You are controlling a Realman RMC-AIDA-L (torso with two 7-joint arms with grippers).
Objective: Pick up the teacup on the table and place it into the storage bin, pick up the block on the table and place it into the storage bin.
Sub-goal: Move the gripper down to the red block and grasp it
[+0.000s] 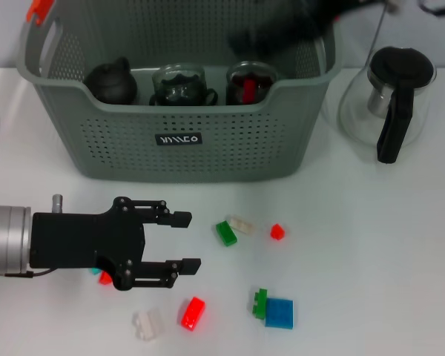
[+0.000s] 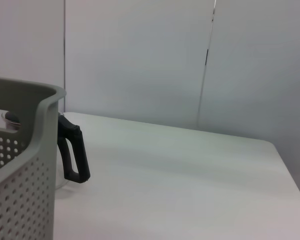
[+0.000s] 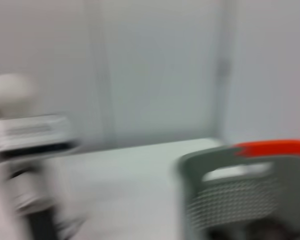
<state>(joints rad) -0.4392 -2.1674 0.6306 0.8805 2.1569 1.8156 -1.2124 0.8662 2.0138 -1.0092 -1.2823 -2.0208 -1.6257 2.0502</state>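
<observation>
The grey-green storage bin (image 1: 178, 148) stands at the back of the table. Inside it are two glass teacups (image 1: 179, 85) (image 1: 250, 81) and a dark teapot (image 1: 113, 80). Loose blocks lie on the table in front: a green one (image 1: 225, 233), a small red one (image 1: 277, 232), a larger red one (image 1: 193, 312), a white one (image 1: 148, 324) and a blue-and-green one (image 1: 276, 310). My left gripper (image 1: 185, 241) hovers open and empty just left of the green block. My right arm is a dark blur (image 1: 297, 30) over the bin's far right side. The bin's corner (image 2: 20, 165) (image 3: 240, 190) fills part of both wrist views.
A glass kettle (image 1: 389, 100) with a black handle (image 2: 72, 150) stands right of the bin. A pale translucent block (image 1: 242, 223) lies next to the green one. Small red and teal pieces (image 1: 104, 278) peek out under my left gripper. An orange clip (image 3: 272, 147) sits on the bin's rim.
</observation>
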